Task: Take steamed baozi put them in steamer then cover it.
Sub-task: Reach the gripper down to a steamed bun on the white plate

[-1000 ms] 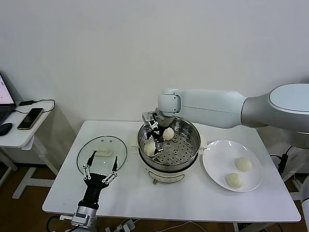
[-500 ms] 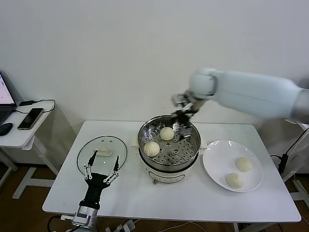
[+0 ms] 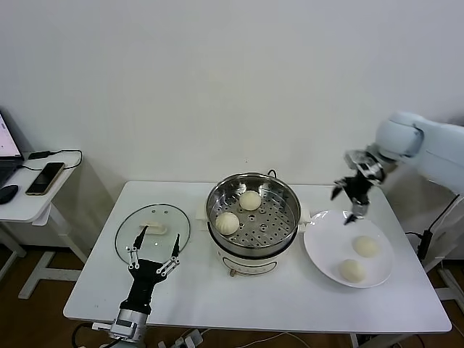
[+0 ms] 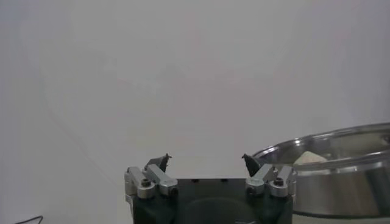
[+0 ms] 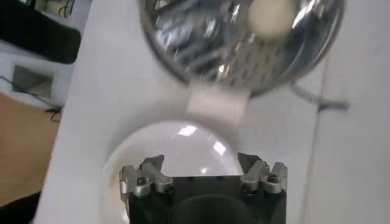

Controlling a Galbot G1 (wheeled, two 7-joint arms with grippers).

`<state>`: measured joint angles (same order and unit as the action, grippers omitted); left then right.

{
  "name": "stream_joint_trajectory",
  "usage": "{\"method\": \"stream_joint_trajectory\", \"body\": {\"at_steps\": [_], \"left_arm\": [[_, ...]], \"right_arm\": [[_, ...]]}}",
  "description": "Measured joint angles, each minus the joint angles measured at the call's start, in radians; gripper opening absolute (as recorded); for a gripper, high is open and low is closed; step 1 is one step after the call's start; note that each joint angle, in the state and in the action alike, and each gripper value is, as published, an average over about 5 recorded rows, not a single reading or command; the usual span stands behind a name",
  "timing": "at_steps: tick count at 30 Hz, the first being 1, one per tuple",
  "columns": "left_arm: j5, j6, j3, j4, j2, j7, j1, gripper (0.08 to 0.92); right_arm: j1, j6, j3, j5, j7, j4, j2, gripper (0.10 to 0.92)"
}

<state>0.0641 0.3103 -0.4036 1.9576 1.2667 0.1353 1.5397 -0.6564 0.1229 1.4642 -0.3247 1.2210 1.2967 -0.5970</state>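
The shiny steel steamer (image 3: 254, 217) stands mid-table on its white base and holds two pale baozi, one at the left (image 3: 227, 222) and one at the back (image 3: 250, 200). Two more baozi (image 3: 365, 246) (image 3: 352, 270) lie on the white plate (image 3: 322, 250) to its right. My right gripper (image 3: 349, 199) is open and empty, in the air above the plate's far edge. The glass cover (image 3: 153, 232) with its white handle lies flat on the table to the left. My left gripper (image 3: 152, 255) is open and empty high above the table. The right wrist view shows the steamer (image 5: 237, 42) and the plate (image 5: 183, 152).
A side table (image 3: 29, 196) with a phone and cables stands at the far left. A white wall is behind the table. The steamer's rim (image 4: 329, 158) shows in the left wrist view. The table's front edge runs close to the left arm.
My right gripper let go of a baozi in the steamer, rose out and swung right to above the plate. The steamer now shows two baozi uncovered. The left arm has not moved.
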Motion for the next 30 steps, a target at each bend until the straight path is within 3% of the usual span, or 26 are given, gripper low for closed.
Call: {"method": "stream_joint_trajectory", "body": {"at_steps": [30], "left_arm": [[0.006, 0.002, -0.012, -0.011, 0.007, 0.001, 0.005, 0.823]], "right_arm": [[0.406, -0.015, -0.204, 0.105, -0.066, -0.106, 0.011, 0.823]]}}
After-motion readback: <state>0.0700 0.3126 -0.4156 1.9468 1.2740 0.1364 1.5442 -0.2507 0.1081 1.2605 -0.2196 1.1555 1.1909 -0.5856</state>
